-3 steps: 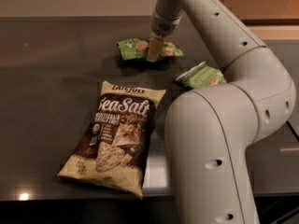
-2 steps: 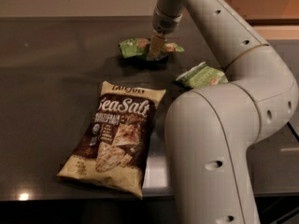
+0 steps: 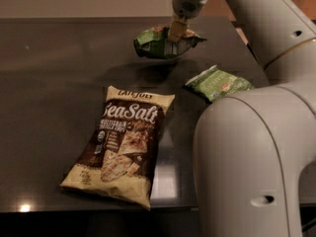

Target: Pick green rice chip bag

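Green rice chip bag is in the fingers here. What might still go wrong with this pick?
1. Above the table's far side, the gripper pinches only a small fold of the crumpled green rice chip bag, which sags on both sides; it may slip out.
2. The arm overlaps the other green bag in view; retracting might nudge it.

Arm stretched forward, gripper (image 3: 176,35) top centre, pointing down, clamped on green rice chip bag (image 3: 152,43)
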Action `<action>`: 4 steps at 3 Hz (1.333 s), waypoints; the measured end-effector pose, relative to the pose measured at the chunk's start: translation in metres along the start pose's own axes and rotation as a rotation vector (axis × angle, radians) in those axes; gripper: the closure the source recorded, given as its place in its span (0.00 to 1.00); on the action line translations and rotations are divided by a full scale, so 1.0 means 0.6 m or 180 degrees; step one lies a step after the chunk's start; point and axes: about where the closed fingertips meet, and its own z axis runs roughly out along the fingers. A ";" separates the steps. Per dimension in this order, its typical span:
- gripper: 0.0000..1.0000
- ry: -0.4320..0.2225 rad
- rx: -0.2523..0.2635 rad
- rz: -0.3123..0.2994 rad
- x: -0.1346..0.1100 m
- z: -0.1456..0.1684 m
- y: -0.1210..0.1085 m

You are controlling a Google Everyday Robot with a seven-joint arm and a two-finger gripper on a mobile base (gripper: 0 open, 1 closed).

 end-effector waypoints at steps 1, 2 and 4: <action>1.00 -0.0069 0.0096 -0.0079 0.010 -0.066 0.009; 1.00 -0.0145 0.0158 -0.0185 0.016 -0.127 0.025; 1.00 -0.0373 0.0249 -0.0378 0.020 -0.228 0.053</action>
